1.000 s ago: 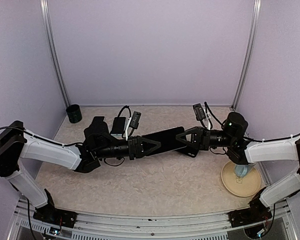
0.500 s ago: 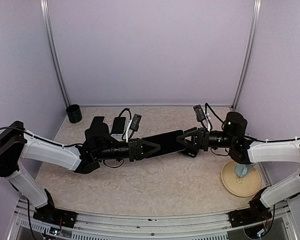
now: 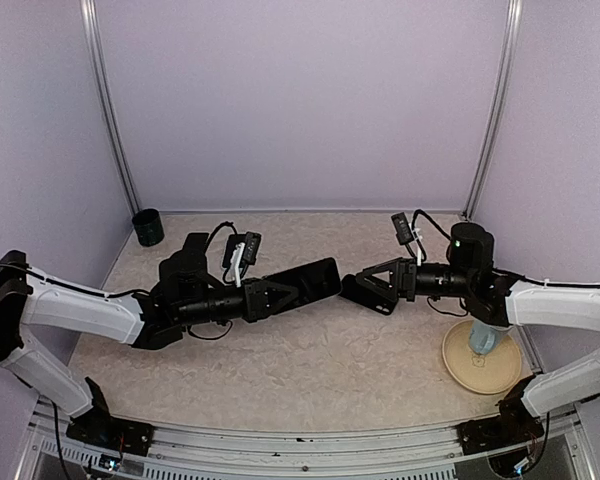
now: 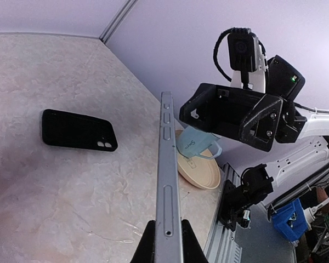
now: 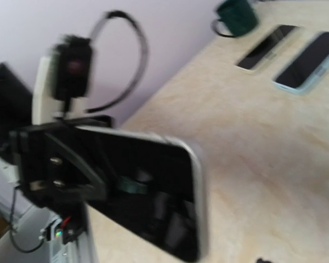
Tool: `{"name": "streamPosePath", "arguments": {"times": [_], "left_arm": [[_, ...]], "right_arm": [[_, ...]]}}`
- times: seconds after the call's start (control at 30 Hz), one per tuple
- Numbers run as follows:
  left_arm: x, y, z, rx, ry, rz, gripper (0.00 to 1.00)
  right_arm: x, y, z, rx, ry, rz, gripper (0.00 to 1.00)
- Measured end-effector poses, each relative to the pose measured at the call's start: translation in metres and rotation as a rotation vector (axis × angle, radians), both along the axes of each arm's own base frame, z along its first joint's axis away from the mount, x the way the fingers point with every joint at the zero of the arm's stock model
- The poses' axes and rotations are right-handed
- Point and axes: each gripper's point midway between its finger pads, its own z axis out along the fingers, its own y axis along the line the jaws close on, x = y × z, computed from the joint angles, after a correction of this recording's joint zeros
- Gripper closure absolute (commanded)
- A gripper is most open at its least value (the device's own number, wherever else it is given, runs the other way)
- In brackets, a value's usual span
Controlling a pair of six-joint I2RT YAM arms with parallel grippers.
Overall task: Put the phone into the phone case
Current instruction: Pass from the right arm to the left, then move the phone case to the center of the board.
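Observation:
The phone [image 3: 302, 284], dark with a silver rim, hangs above the table with my left gripper [image 3: 270, 294] shut on one end. It shows edge-on in the left wrist view [image 4: 167, 181], pinched between the fingers [image 4: 146, 246]. The right wrist view shows it blurred [image 5: 153, 186], held by the left gripper [image 5: 60, 164]. My right gripper [image 3: 368, 277] stands open a short gap from the phone's free end, and also appears in the left wrist view [image 4: 230, 112]. The black phone case [image 4: 77, 131] lies flat on the table, below the right gripper [image 3: 372, 300].
A beige plate [image 3: 460, 372] holding a pale blue thing [image 4: 200, 147] sits at the near right. A dark cup [image 3: 148, 227] stands at the back left [image 5: 236, 13]. Two other phones [image 5: 266, 46] [image 5: 310, 66] lie near it.
My right gripper opened and let go of the phone. The left arm drew the phone to the left, leaving a gap between the phone and the right gripper.

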Motion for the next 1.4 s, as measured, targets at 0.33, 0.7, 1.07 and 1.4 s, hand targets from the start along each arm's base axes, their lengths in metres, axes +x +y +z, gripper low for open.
{"name": "streamPosePath", "arguments": {"times": [0.33, 0.7, 1.07, 1.4], "left_arm": [[0.011, 0.024, -0.007, 0.060, -0.013, 0.128, 1.00], [0.010, 0.035, -0.009, 0.072, -0.016, 0.161, 1.00], [0.008, 0.042, -0.010, 0.082, -0.036, 0.178, 1.00], [0.007, 0.049, -0.008, 0.080, -0.046, 0.194, 1.00]], "right_arm": [[0.030, -0.016, -0.041, -0.134, 0.135, -0.192, 0.36], [0.062, -0.048, -0.116, -0.376, 0.347, -0.463, 0.38], [0.077, -0.080, -0.157, -0.509, 0.440, -0.639, 0.46], [0.093, -0.096, -0.188, -0.611, 0.489, -0.735, 0.50]]}}
